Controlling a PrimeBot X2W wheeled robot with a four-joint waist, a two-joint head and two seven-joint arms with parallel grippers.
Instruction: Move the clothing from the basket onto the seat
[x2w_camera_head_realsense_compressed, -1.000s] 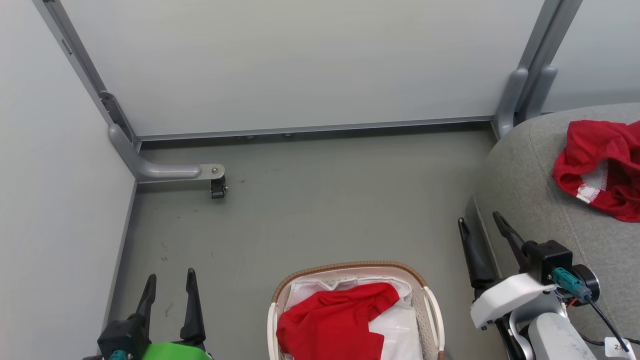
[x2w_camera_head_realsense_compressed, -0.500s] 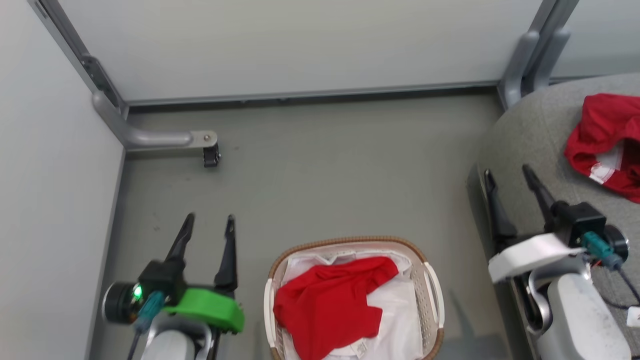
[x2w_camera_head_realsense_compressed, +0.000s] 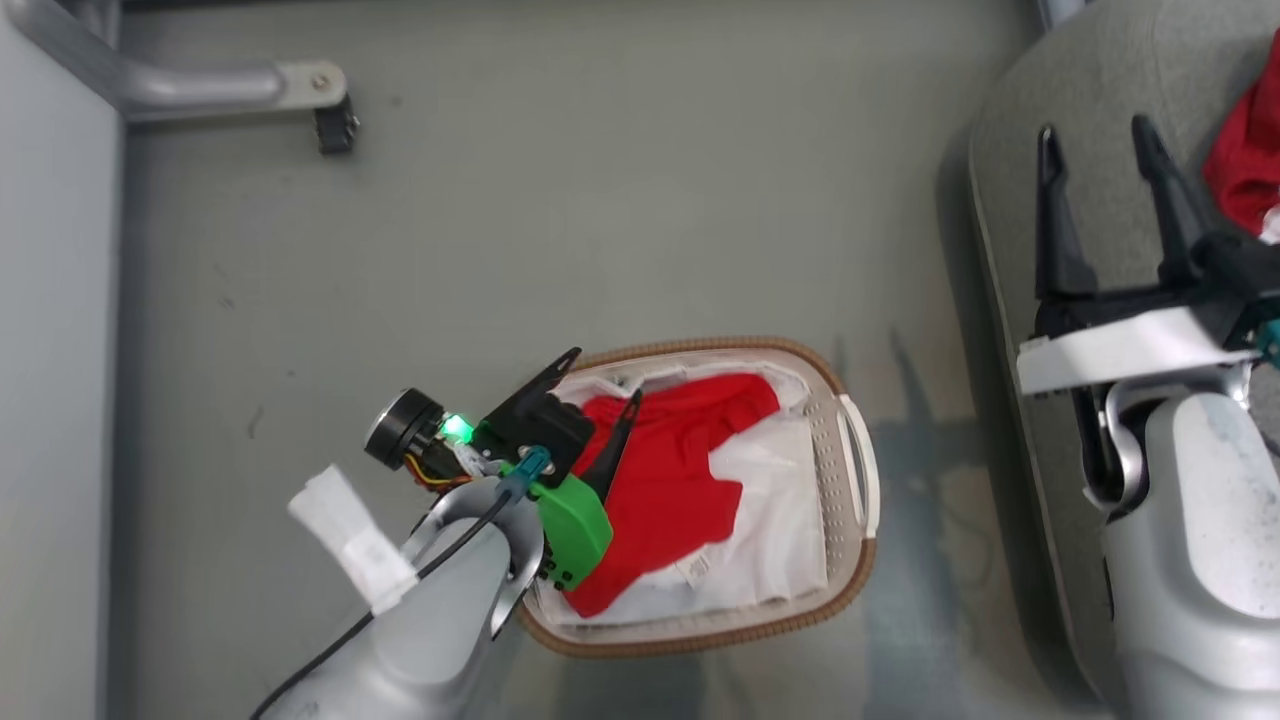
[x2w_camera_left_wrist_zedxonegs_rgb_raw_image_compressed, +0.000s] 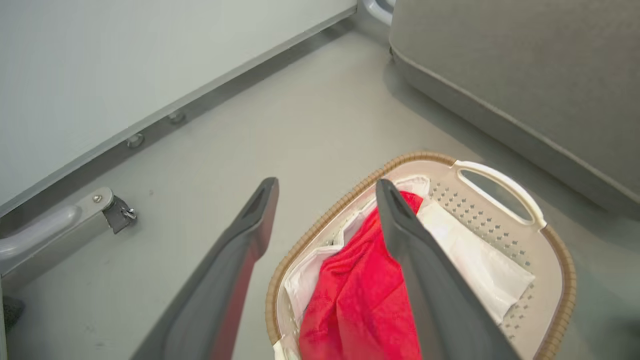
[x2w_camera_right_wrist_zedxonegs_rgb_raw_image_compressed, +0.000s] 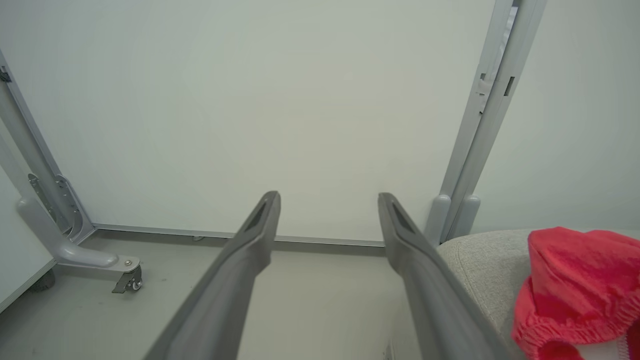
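**Head view.** The left pincer (x2w_camera_head_realsense_compressed: 606, 374) stands over the left side of the basket (x2w_camera_head_realsense_compressed: 862, 455). Its fingers are spread wide with nothing between them. One tip is above the rim and the other above the clothing (x2w_camera_head_realsense_compressed: 665, 470). This red garment lies crumpled under the pincer and to its right, on a glossy white sheet (x2w_camera_head_realsense_compressed: 775, 520). The right pincer (x2w_camera_head_realsense_compressed: 1092, 130), equally wide apart and empty, hangs over the edge of the seat (x2w_camera_head_realsense_compressed: 1090, 60). A second red garment (x2w_camera_head_realsense_compressed: 1245, 165) lies on the seat just to its right.

**Left wrist view.** The left finger points at bare floor (x2w_camera_left_wrist_zedxonegs_rgb_raw_image_compressed: 310, 100) outside the rim. The right finger crosses the red cloth, which lies beneath and beyond it. The sheet lies further right, and the seat lies well beyond the basket, ahead and to the right.

**Right wrist view.** The fingers frame only a pale wall (x2w_camera_right_wrist_zedxonegs_rgb_raw_image_compressed: 300, 100) and floor. The garment on the seat, with its white-stitched edge, lies below and to the right of the right finger.

**Handling (judgement).**
- The garment is probably light, limp and not fragile. It should drape and trail when lifted, so it needs height to clear the rim.
- A raised fold near the middle of the heap, just right of the left pincer, looks the best place to take hold.
- The pinch should be shallow, because the slippery sheet underneath could come up with the cloth.
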